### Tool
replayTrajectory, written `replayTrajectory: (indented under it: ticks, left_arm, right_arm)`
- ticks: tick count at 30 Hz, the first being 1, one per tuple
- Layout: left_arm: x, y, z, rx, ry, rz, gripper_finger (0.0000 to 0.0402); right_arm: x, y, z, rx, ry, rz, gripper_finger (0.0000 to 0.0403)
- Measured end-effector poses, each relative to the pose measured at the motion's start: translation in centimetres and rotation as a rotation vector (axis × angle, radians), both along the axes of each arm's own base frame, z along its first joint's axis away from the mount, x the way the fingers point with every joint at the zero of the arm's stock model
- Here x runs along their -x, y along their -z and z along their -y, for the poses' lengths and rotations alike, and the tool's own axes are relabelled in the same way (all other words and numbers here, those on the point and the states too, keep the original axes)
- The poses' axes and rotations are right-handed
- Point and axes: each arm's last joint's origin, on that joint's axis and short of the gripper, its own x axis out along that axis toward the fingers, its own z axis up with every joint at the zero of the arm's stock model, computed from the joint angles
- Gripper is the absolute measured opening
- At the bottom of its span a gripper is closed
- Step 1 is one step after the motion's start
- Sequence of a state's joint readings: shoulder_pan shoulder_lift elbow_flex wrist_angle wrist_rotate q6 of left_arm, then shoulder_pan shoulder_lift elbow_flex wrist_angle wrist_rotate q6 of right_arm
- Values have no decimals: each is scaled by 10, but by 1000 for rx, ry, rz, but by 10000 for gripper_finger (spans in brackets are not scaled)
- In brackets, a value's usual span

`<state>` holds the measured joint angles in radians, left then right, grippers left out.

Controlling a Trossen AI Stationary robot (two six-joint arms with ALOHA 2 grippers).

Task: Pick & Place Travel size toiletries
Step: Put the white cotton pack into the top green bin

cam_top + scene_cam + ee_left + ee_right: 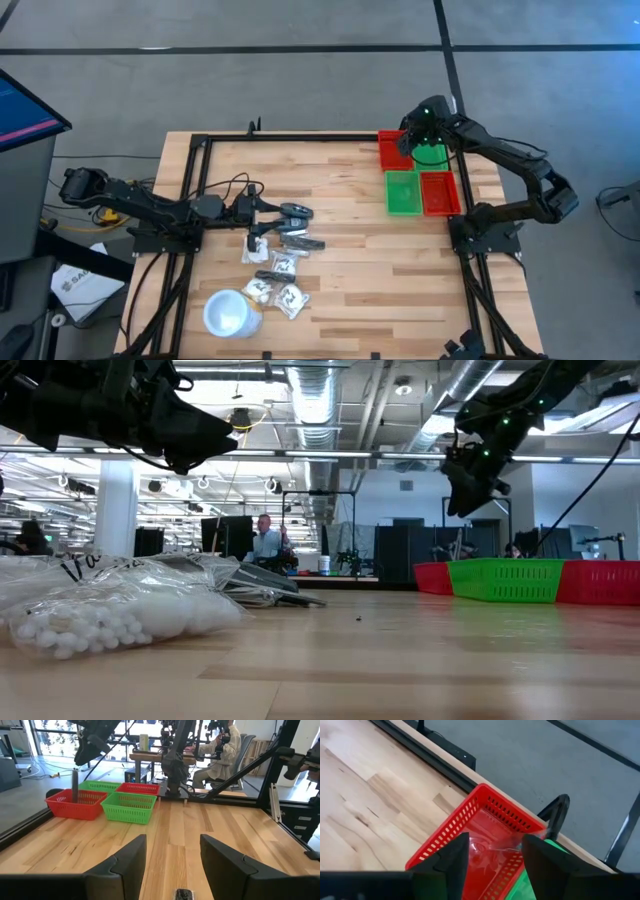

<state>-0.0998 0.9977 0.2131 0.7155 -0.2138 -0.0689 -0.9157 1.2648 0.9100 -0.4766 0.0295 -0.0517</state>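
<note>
The travel size toiletries [280, 255] lie in a loose pile on the table's left half: dark grey tubes [296, 213] and clear sachets with white contents [110, 615]. My left gripper [265, 214] hovers open at the pile's far end, and a dark item [184, 894] shows just below its fingers. My right gripper [413, 138] hangs open above the far red basket [485, 827]. A clear sachet [495, 847] shows inside that basket between the fingers.
Two red and two green baskets [403, 190] sit grouped at the table's far right. A white round cup [228, 312] stands near the near edge beside the pile. Bare wood lies between pile and baskets. A black frame [300, 138] runs along the table's edges. People sit in the room behind.
</note>
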Motion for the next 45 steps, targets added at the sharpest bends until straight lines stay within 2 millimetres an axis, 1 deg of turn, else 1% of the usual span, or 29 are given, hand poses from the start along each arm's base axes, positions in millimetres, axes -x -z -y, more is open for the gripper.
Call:
replayTrajectory:
  ticks: [6, 13, 17, 21, 28, 34, 38, 43, 45]
  left_arm:
    - [0, 0, 0, 0, 0, 2, 177]
    - [0, 0, 0, 0, -4, 4, 177]
    - [0, 0, 0, 0, -4, 4, 177]
    - [0, 0, 0, 0, -4, 4, 177]
    - [0, 1, 0, -6, -3, -6, 177]
    - [0, 3, 0, -6, -2, -28, 177]
    - [1, 5, 0, -6, 1, -58, 177]
    - [1, 7, 1, 4, 34, -72, 177]
    - [1, 7, 1, 18, 51, -71, 177]
  right_arm:
    - [-4, 0, -3, 1, -22, 0, 162]
    - [-10, 0, -8, 2, -55, 1, 161]
    - [-18, 0, -15, -1, -95, 4, 158]
    - [-30, 0, -27, -2, -158, 7, 157]
    - [-61, -3, -62, -17, -351, 68, 159]
    - [-86, -7, -98, 17, -522, 120, 158]
    - [-99, -10, -125, 17, -614, 169, 159]
    - [-110, -14, -158, 13, -726, 226, 158]
    - [-117, -13, -171, 18, -776, 246, 156]
